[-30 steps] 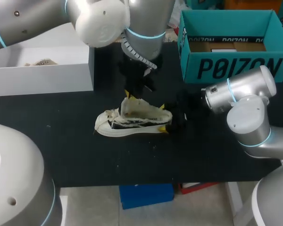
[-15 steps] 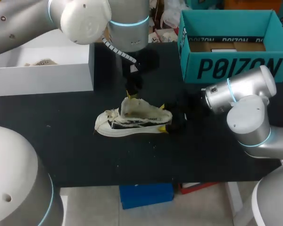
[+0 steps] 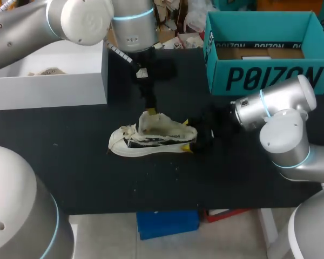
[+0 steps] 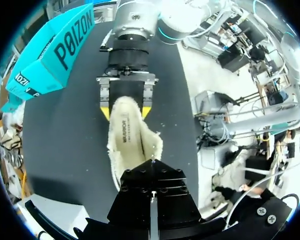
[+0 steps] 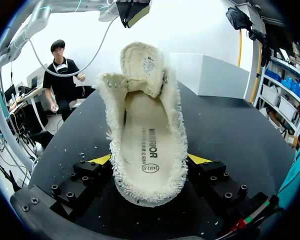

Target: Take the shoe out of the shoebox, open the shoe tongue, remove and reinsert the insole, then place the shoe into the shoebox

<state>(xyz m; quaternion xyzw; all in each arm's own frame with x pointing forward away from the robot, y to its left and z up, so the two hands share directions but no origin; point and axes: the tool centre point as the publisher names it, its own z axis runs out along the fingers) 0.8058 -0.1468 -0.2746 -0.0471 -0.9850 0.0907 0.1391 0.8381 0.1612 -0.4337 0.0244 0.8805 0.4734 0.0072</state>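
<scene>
A cream low shoe with frayed edges lies on its sole mid-table, toe to the left. Its tongue stands folded up and the printed insole lies inside. My right gripper grips the heel, one yellow tip on each side; the right wrist view shows the heel between its fingers. My left gripper hangs shut and empty just above the tongue. From its wrist view the shoe lies ahead of it. The teal shoebox stands open at the back right.
A white box sits at the back left of the black table. My left arm crosses above the table's back middle. The front strip of the table holds only small crumbs of fluff.
My left arm has drawn back and to the left, lifting its gripper off the shoe's tongue as its fingers closed fully. The shoe and my right arm have stayed still.
</scene>
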